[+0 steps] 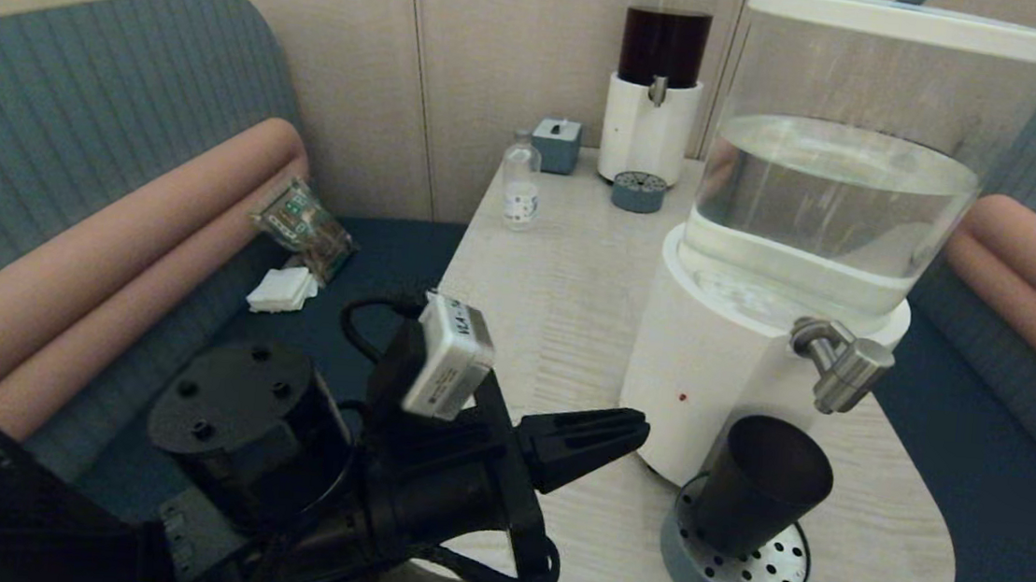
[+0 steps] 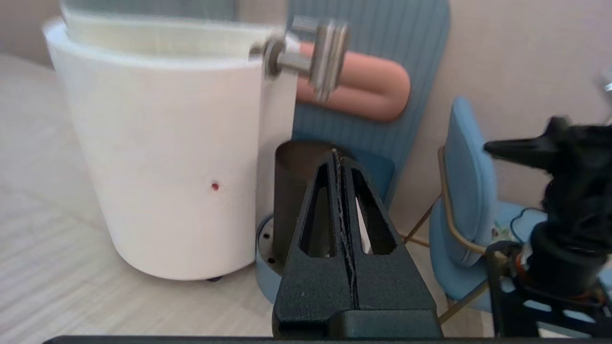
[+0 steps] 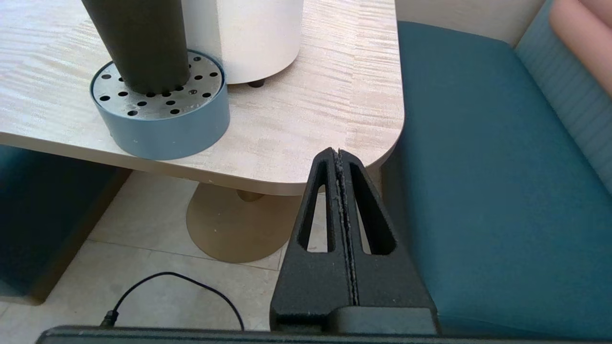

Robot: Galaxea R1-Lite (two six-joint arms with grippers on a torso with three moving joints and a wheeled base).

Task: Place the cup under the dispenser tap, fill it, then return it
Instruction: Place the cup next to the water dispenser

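The dark tapered cup (image 1: 759,486) stands upright on the round perforated drip tray (image 1: 775,569), below the steel dispenser tap (image 1: 844,366) of the white-based water dispenser (image 1: 708,364). My left gripper (image 1: 642,426) is shut and empty, pointing at the cup from its left with a short gap. In the left wrist view the left gripper (image 2: 337,155) sits in front of the cup (image 2: 291,200), with the tap (image 2: 315,59) above. My right gripper (image 3: 337,152) is shut and empty, low off the table's rounded near corner, with the cup (image 3: 138,43) and tray (image 3: 162,131) beyond it.
At the table's (image 1: 554,313) far end stand a dark-liquid dispenser (image 1: 658,78), its small tray (image 1: 638,191), a clear bottle (image 1: 520,183) and a grey-blue box (image 1: 556,144). A snack packet (image 1: 303,225) and napkins (image 1: 282,289) lie on the left bench. A blue chair (image 2: 466,191) stands beyond the table.
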